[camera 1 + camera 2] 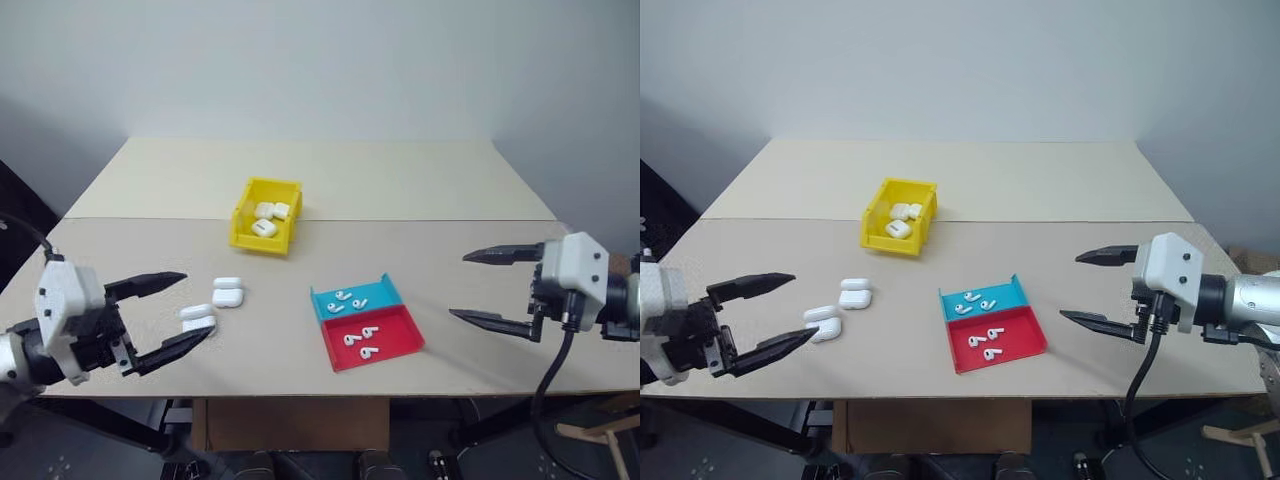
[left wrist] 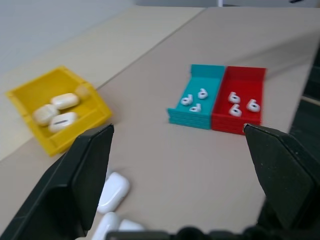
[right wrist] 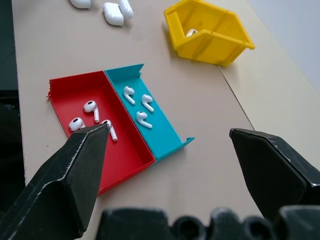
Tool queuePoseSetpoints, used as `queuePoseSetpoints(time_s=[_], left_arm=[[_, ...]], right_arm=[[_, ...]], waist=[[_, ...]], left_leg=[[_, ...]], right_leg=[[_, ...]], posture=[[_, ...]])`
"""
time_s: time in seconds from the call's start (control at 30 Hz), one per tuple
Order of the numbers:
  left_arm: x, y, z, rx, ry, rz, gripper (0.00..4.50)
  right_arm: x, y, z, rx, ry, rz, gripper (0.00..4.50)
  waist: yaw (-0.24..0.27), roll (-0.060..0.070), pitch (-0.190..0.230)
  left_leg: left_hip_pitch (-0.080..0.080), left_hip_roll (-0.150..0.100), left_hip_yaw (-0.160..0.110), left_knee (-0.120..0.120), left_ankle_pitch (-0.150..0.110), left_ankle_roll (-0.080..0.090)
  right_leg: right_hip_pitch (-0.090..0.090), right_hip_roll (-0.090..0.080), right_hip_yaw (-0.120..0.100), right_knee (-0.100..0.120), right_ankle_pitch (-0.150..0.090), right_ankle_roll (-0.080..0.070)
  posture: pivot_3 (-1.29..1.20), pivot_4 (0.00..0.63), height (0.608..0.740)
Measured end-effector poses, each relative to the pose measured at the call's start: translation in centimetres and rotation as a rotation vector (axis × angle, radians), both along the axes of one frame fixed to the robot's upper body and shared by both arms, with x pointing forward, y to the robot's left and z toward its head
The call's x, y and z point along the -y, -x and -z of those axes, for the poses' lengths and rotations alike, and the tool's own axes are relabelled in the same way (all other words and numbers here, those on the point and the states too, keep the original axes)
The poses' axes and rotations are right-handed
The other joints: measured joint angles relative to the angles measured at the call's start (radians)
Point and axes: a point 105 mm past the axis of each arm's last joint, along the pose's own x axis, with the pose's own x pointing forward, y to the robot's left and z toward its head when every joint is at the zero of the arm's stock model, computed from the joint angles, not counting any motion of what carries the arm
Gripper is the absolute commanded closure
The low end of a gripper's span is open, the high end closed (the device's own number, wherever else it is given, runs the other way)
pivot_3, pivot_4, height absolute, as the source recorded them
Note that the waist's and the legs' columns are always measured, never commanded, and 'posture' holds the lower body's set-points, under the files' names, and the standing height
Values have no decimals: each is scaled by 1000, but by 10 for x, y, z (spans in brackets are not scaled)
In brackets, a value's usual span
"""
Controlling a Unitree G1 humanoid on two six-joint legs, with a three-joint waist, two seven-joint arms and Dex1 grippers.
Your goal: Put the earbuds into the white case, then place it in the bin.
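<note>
On red tray [image 3: 131, 159], tiny glossy white earbuds [image 3: 91, 106], short stems

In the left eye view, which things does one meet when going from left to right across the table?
left gripper → open white cases on the table → yellow bin → blue tray and red tray, side by side → right gripper

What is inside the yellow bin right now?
The yellow bin holds three closed white cases lying loose. Its near wall covers part of the floor, so anything small lying there cannot be seen.
</note>
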Motion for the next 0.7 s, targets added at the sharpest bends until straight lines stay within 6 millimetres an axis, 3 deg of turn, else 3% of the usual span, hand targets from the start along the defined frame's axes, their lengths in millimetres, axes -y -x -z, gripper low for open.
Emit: queuePoseSetpoints(time_s=[0.07, 0.2, 0.37, 0.53, 0.63, 0.7], left_arm=[[2, -6, -1, 90, -50, -168, 0], [14, -5, -1, 126, -101, -302, 0], [-2, -18, 14, -93, -129, -494, 0], [3, -25, 19, -248, -152, -540, 0], [-7, -34, 30, -385, -162, -589, 0], [-11, -34, 35, -472, -206, -623, 0]], right_arm=[[-1, -4, -3, 16, -15, -4, 8], [-5, -13, -10, 41, -39, -16, 8], [-9, -17, -9, 39, -31, -22, 8], [-7, -17, 1, 19, -20, -10, 8], [-7, -18, 8, 6, -18, 8, 8], [-9, -19, 9, 7, -31, 13, 8]], waist=[[1, 0, 0], [1, -1, 0], [4, -1, 0], [4, -1, 0], [-3, -1, 0], [-12, -9, 4]], left_leg=[[0, 0, 0, 0, 0, 0], [1, 0, 0, 0, 0, 0], [3, 0, -1, 0, 0, 0], [3, -1, -1, 0, 0, 0], [4, -1, -2, 0, 0, 0], [4, 2, -3, 0, 0, 0]], right_leg=[[0, 0, 0, 0, 2, 3], [0, 0, 0, 1, 3, 5], [0, 1, 0, 4, 2, 4], [1, 1, 0, 4, 4, 6], [1, 1, 1, 4, 4, 6], [-1, 2, 1, 7, 4, 4]], posture=[[0, 150, 740], [0, 150, 740], [0, 150, 740], [0, 150, 740], [0, 150, 740], [0, 150, 740]])
